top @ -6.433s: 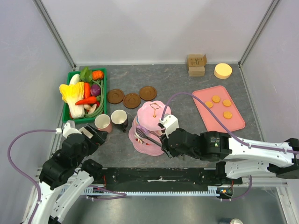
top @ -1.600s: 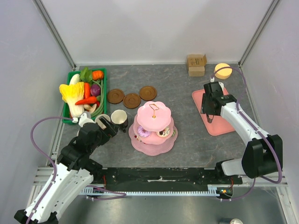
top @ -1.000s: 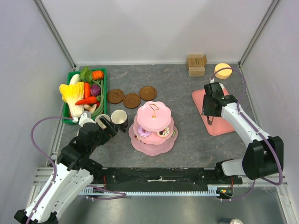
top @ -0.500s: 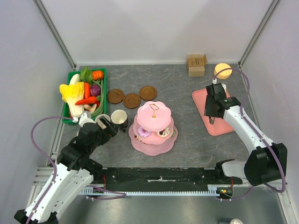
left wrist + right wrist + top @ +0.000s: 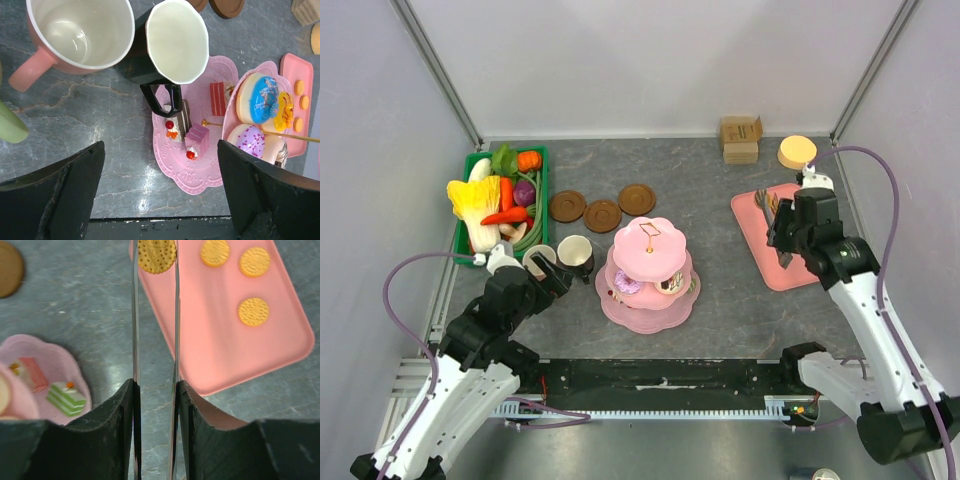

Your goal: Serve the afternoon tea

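- The right gripper is over the left edge of the pink tray, on the right of the table. Its fingers are almost closed and hold a pair of metal tongs, with one orange biscuit between the tongs' tips.
- The biscuit between the tongs looks larger than the others in the wrist view, so it appears to be raised off the tray.
- Three other biscuits lie flat on the tray, well apart from each other.
- The left gripper is spread wide and holds nothing. It hangs over the table just on the near side of two mugs.
- The pink mug and dark mug stand upright and empty, side by side. They are left of the stand, and the dark one is nearer to it.
- The pink tiered stand is in the middle of the table. Cake slices sit on its bottom plate and iced donuts on the tier above.
- Three brown saucers lie in a row behind the stand.
- A green basket of toy vegetables sits at the far left.
- Small boxes and a yellow disc sit at the back right, beyond the tray.
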